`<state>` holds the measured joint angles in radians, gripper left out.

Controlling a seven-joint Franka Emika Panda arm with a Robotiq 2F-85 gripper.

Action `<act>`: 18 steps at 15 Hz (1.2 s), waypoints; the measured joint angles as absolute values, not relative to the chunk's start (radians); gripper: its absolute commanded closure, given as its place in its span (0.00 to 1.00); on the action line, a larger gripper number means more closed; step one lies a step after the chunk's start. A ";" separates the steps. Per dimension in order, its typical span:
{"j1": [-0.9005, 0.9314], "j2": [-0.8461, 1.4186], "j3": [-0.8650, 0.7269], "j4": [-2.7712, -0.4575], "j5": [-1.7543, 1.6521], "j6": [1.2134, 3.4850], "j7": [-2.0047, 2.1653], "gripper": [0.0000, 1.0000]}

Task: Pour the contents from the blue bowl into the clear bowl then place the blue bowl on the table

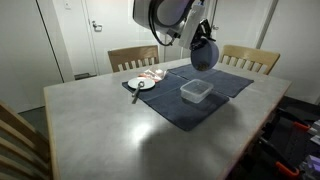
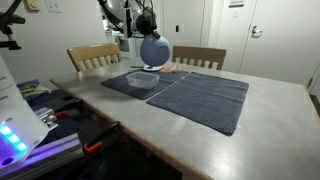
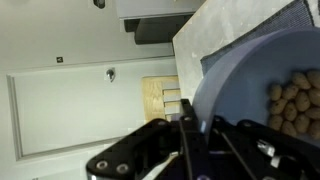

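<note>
Gripper (image 3: 190, 128) is pinched narrow on the rim of the blue bowl (image 3: 250, 85) in the wrist view, fingers almost together with the rim between them. The bowl is in the air, tipped steeply on edge. Tan round pieces (image 3: 296, 100) sit inside it, bunched at one side.

In both exterior views the blue bowl hangs higher than the clear bowl (image 1: 196, 91), not touching it. The clear bowl sits on the dark cloth (image 1: 225, 82) on the table (image 1: 100, 130). It looks empty, but it is too small to be sure.

White plate (image 1: 140, 84) lies at the cloth's far edge, with wooden chairs (image 1: 133, 57) behind.

Progress, as judged: the pickup is done and the tilt has started, but the contents are not out yet. Left to do: finish the pour, then set the blue bowl on the table.
</note>
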<state>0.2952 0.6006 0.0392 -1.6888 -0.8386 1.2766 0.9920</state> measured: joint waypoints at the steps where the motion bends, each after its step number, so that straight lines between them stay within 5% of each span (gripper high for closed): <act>1: 0.295 0.607 0.039 -1.680 -0.847 1.270 0.988 0.98; 18: 0.355 0.750 0.081 -1.560 -0.765 1.075 0.983 0.98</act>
